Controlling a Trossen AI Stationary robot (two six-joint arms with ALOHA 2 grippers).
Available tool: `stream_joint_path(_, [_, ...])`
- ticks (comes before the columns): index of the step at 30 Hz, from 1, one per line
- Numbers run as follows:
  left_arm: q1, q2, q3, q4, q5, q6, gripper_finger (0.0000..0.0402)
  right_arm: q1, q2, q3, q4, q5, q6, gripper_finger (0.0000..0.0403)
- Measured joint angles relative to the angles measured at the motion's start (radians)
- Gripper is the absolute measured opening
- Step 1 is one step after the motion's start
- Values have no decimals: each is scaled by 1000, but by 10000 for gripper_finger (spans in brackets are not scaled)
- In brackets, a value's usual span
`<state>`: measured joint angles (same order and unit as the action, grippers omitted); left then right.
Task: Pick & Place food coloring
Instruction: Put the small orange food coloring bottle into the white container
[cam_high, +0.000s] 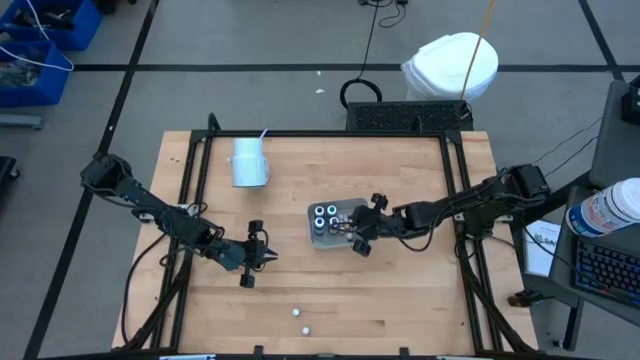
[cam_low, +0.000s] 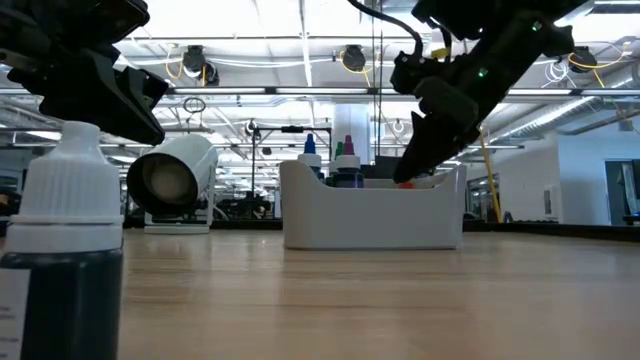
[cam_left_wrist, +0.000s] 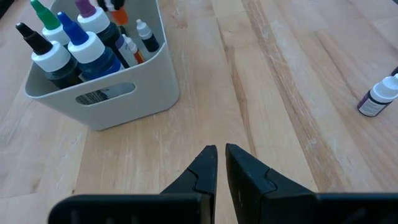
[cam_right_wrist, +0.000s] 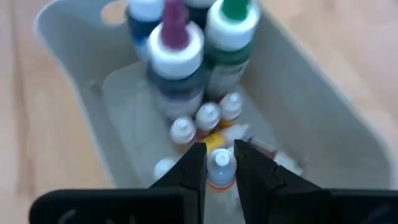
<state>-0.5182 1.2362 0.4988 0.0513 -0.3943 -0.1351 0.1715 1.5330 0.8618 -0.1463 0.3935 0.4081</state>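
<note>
**Right end effector in the tray**

The right end effector (cam_right_wrist: 220, 163) reaches into the grey tray (cam_right_wrist: 323, 124), its fingers apparently clamped on a small white-capped bottle (cam_right_wrist: 220, 165). More small bottles and four larger ones (cam_right_wrist: 177, 59) stand just beyond. The left end effector (cam_left_wrist: 220, 155) hovers over the worktop (cam_high: 400, 300), clenched and empty; a loose bottle (cam_left_wrist: 379, 96) lies well apart.

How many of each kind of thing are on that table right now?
Large dark bottles with white round tops, standing in the tray: 4
Small white-capped bottles inside the tray: at least 5 showing
Small white-capped bottles loose on the wooden table, one at: 2
White cup, on its side: 1
Grey rectangular tray: 1
Total: at least 13
</note>
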Motion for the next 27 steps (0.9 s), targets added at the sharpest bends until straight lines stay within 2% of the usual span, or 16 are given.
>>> stream_joint_path(11, [0, 0, 0, 0, 0, 1, 42, -2, -2, -83, 89, 2, 32, 50])
stream_joint_path(27, [0, 0, 0, 1, 0, 1, 42, -2, 1, -89, 199, 26, -8, 56])
